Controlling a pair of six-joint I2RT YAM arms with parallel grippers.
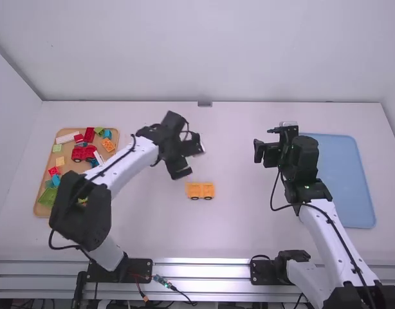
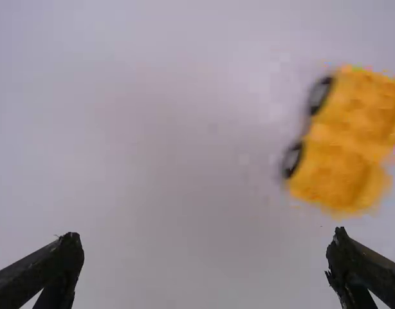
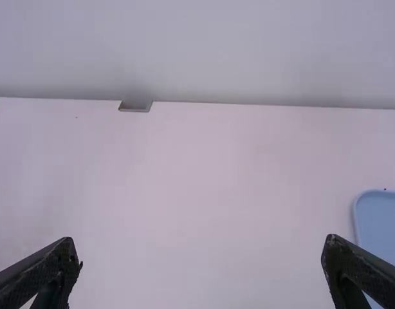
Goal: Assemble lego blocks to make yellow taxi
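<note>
Vehicle of yellow-orange blocks point(image 1: 201, 190) sits on the table point(image 1: 236, 225) near the middle, its two dark wheels point(image 1: 208, 198) on the near side in the high view. From closer, the left wrist view shows its studded top point(image 2: 361, 103) as two sections, but blurred and cut off at the picture's edge; how the pieces join is hard to make out. The high view shows the left gripper point(image 1: 192, 159) on the far side of the vehicle, apart from it, with fingers spread; the left wrist view shows bare table between them. The right gripper point(image 1: 266, 141), farther right, also has its fingers wide apart.

At the left, the high view gives a tan tray point(image 1: 42, 207) holding loose blocks point(image 1: 83, 152) in red, green, blue, orange and white; the left arm point(image 1: 131, 164) hides part of them. A blue tray point(image 1: 342, 174) lies at the right, partly behind the right arm point(image 1: 305, 187); in the right wrist view it is cut off, a corner showing beyond one finger. A small grey fitting point(image 1: 204, 103) at the table's far edge appears there too.
</note>
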